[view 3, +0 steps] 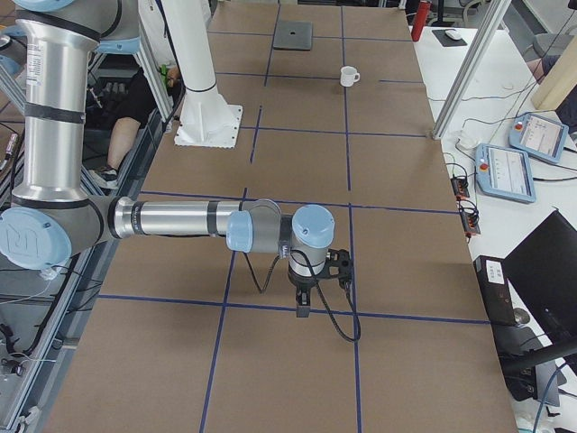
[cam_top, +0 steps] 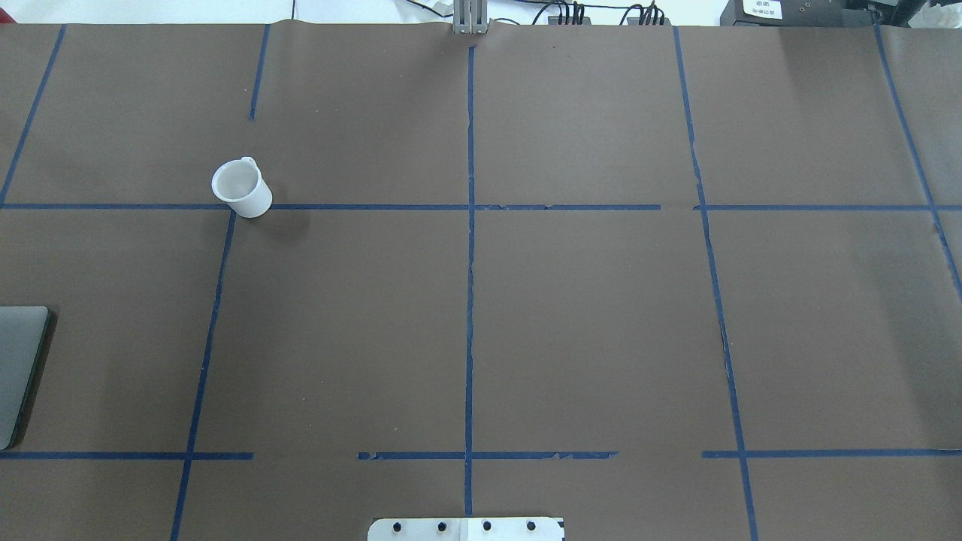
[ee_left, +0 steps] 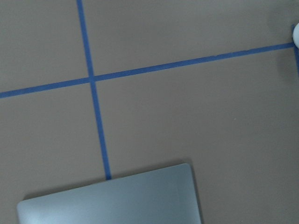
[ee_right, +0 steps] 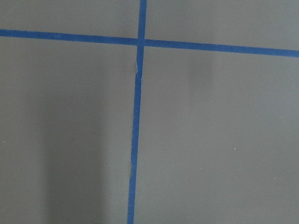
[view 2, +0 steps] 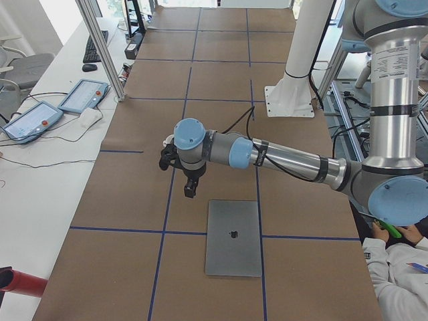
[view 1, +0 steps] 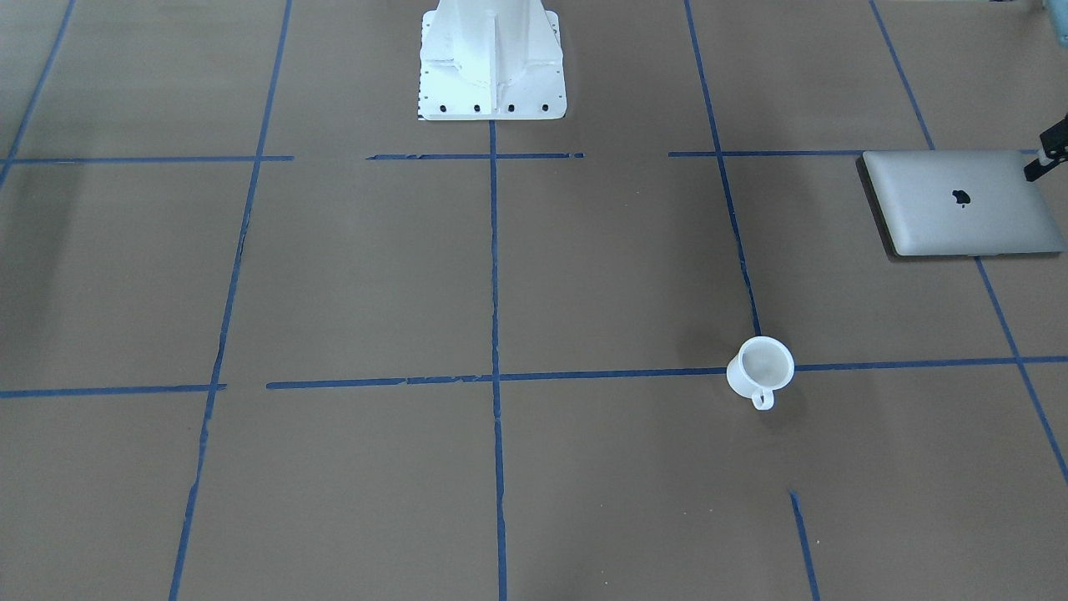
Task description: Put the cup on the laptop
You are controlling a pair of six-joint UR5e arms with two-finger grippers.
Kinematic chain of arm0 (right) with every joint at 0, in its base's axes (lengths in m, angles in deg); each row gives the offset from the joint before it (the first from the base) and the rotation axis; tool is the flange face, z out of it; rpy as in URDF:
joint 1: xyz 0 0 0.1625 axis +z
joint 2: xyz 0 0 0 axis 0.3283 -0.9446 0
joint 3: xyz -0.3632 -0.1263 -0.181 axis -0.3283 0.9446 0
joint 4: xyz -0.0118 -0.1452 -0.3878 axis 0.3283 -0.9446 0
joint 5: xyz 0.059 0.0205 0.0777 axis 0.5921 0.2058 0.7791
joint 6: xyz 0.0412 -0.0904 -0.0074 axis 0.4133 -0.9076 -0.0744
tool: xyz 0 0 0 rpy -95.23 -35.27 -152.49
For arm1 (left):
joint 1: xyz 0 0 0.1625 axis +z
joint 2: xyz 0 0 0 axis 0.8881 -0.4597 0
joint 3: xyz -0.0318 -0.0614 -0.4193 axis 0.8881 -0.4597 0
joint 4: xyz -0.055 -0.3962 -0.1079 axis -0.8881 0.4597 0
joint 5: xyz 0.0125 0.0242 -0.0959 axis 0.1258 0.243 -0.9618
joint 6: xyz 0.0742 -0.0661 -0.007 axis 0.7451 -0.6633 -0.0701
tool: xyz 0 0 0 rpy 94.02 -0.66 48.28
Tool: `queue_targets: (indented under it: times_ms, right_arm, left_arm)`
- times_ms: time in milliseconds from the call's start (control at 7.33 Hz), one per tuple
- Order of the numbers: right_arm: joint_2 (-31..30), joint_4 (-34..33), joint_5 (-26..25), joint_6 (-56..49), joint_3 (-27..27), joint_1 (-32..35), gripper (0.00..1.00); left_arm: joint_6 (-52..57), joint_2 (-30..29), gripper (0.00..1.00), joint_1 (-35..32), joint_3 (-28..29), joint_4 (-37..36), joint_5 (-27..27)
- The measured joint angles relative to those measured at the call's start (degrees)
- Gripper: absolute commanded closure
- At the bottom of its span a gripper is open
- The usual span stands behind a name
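The cup (view 1: 761,367) stands upright on the table (view 1: 350,267), right on a crossing of blue tape lines (view 1: 494,250). Its mouth faces up and its small handle points away from the robot. Nothing holds it.

The laptop (view 1: 959,204) lies flat and closed on the robot's left end of the table, lid up with the dark logo showing. It is well apart from the cup and sits closer to the robot's side of the table than the cup does.

The left hand (view 2: 190,192) hangs over the table with its fingers pointing down, just beside one short edge of the laptop and touching neither thing. Only a dark tip of it shows at the edge of the front view, and I cannot tell whether it is open or closed. Its wrist camera looks down on two rounded corners of the laptop and a tape crossing.

The right hand (view 3: 302,305) points down over a tape line on the robot's right part of the table, far from both cup and laptop. It shows only in the side view, so I cannot tell its state. Its wrist camera shows only table and tape.
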Motion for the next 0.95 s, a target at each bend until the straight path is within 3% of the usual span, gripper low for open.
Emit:
queue_targets:
  times_ms: [136, 409, 682, 955]
  right_arm:
    - [0.0, 0.0, 0.0, 0.0, 0.0, 0.0, 0.00]
    - [0.0, 0.0, 0.0, 0.0, 0.0, 0.0, 0.00]
    - [0.0, 0.0, 0.0, 0.0, 0.0, 0.0, 0.00]
    - [0.0, 0.0, 0.0, 0.0, 0.0, 0.0, 0.00]
  left_arm:
    - [-6.5, -2.5, 0.00, 2.9, 1.6, 4.1, -0.1]
    - [-20.9, -12.8, 0.00, 11.5, 7.4, 8.2, 1.0]
    - [-29.4, -24.8, 0.00, 18.0, 17.1, 8.9, 7.7]
    - [-32.9, -32.8, 0.00, 20.0, 26.7, 10.1, 11.1]
